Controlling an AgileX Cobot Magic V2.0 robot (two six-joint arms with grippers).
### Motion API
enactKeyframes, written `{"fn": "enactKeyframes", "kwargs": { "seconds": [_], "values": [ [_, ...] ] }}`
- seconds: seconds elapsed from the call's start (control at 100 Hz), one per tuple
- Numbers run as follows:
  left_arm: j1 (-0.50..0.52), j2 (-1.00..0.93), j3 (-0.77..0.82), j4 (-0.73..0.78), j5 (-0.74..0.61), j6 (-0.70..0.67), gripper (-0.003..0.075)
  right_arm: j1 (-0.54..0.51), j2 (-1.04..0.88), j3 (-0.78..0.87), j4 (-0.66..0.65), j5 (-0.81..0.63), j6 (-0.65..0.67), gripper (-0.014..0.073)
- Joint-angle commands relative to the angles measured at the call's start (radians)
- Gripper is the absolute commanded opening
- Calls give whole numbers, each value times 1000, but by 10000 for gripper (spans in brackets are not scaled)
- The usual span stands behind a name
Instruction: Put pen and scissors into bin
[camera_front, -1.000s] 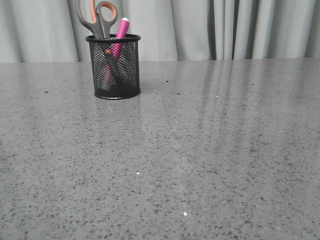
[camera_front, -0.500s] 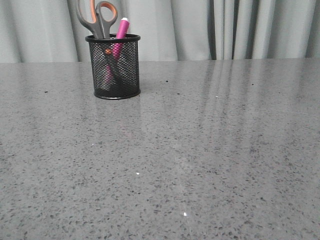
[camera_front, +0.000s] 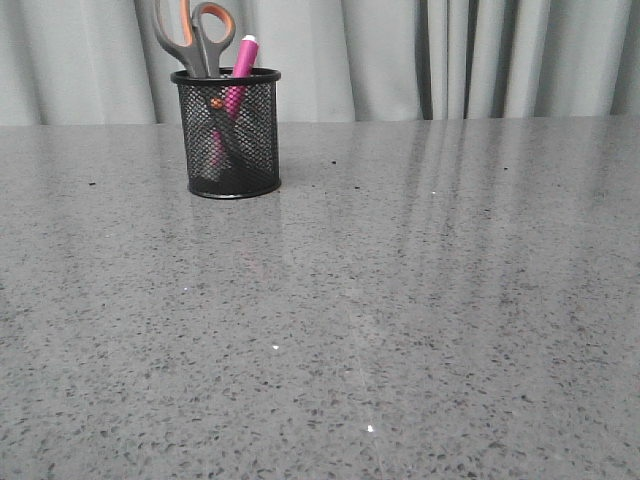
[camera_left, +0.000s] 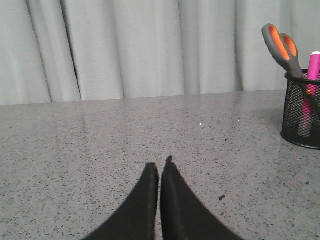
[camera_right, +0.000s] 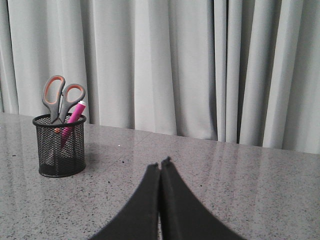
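Note:
The black mesh bin (camera_front: 229, 135) stands upright at the far left of the grey table. The scissors (camera_front: 196, 36) stand in it blades down, their orange-lined loops above the rim. The magenta pen (camera_front: 241, 62) leans in it beside them, white end up. The bin also shows in the left wrist view (camera_left: 303, 115) and the right wrist view (camera_right: 59, 145), with the scissors (camera_left: 280, 44) (camera_right: 61, 97) and the pen (camera_left: 313, 67) (camera_right: 74, 116) inside. My left gripper (camera_left: 160, 165) and my right gripper (camera_right: 159, 164) are shut and empty, low over bare table, away from the bin. Neither gripper shows in the front view.
The speckled grey table (camera_front: 400, 300) runs back to a pale grey curtain (camera_front: 450, 55) that hangs along its far edge. A few small dark specks and white flecks lie on the surface.

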Motion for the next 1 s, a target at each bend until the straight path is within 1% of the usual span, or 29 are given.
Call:
{"fn": "enactKeyframes", "kwargs": {
  "seconds": [0.0, 0.14, 0.23, 0.29, 0.36, 0.4, 0.47, 0.54, 0.59, 0.7, 0.8, 0.85, 0.99],
  "values": [
    [0, -33, 45, 1, -67, -12, -19, -7, 6, -28, -14, -78, -7, -69],
    [0, -33, 45, 1, -67, -12, -19, -7, 6, -22, -14, -97, -7, -69],
    [0, -33, 45, 1, -67, -12, -19, -18, 6, -20, -79, -78, -5, -69],
    [0, -33, 45, 1, -67, -12, -19, -41, 6, -20, -158, -58, 66, -69],
    [0, -33, 45, 1, -67, -12, -19, -100, 6, -20, -239, -4, 178, -69],
    [0, -33, 45, 1, -67, -12, -19, -147, 4, -20, -271, 52, 241, -69],
    [0, -33, 45, 1, -67, -12, -19, -222, -17, -20, -311, 160, 295, -69],
    [0, -33, 45, 1, -67, -12, -19, -262, -65, -13, -349, 227, 300, -69],
    [0, -33, 45, 1, -67, -12, -19, -267, -113, 2, -376, 240, 300, -69],
    [0, -33, 45, 1, -67, -12, -19, -267, -219, 39, -381, 293, 301, -69],
    [0, -31, 45, 1, -69, -12, -19, -270, -212, 85, -383, 279, 314, -69],
    [0, -31, 45, 1, -69, -12, -19, -271, -214, 85, -383, 326, 317, -69],
    [0, -31, 45, 1, -69, -12, -19, -271, -212, 85, -395, 323, 317, -69]
  ]
}}
